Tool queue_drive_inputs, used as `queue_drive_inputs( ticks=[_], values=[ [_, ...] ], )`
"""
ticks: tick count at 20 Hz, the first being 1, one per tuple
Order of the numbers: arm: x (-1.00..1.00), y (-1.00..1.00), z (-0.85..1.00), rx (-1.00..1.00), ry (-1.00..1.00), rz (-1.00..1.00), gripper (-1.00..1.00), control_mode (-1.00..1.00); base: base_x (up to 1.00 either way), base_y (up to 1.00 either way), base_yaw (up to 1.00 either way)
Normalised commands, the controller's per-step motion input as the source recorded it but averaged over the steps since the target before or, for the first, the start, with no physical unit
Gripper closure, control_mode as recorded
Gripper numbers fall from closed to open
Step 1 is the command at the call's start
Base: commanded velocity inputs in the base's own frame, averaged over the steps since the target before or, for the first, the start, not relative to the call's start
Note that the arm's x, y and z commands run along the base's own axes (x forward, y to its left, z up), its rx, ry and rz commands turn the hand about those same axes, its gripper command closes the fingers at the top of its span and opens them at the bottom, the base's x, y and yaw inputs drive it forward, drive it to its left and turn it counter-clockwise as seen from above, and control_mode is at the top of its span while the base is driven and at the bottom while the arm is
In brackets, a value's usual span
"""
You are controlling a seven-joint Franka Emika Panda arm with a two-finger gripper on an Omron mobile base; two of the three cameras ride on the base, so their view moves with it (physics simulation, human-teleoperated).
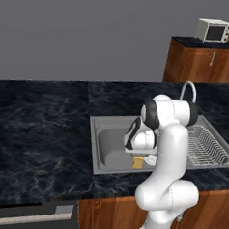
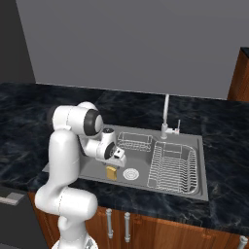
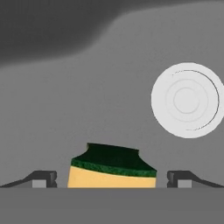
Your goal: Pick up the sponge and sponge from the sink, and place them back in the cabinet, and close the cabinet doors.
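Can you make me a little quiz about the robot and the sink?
1. True or false: the gripper is shut on the sponge.
2. What round white thing lies in the sink beside the sponge? A) plate B) drain C) cup
3. What colour is the sponge's top face?

Key: 1 false, the jaws stand open either side of it. 2 B. 3 yellow.
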Motion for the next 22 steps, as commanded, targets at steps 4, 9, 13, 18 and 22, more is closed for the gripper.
queue_drive_inputs(
  ticks=[4, 9, 13, 18, 22],
  values=[
    [0.0, 0.0, -0.07, 0.0, 0.0, 0.0, -1.0, -1.0, 0.0, 0.0, 0.0],
    [0.0, 0.0, -0.08, 0.0, 0.0, 0.0, -1.0, -1.0, 0.0, 0.0, 0.0],
    [0.0, 0.0, -0.06, 0.0, 0.0, 0.0, -1.0, -1.0, 0.0, 0.0, 0.0],
    [0.0, 0.0, -0.06, 0.0, 0.0, 0.0, -1.0, -1.0, 0.0, 0.0, 0.0],
    [0.0, 0.0, -0.05, 0.0, 0.0, 0.0, -1.0, -1.0, 0.0, 0.0, 0.0]
  ],
)
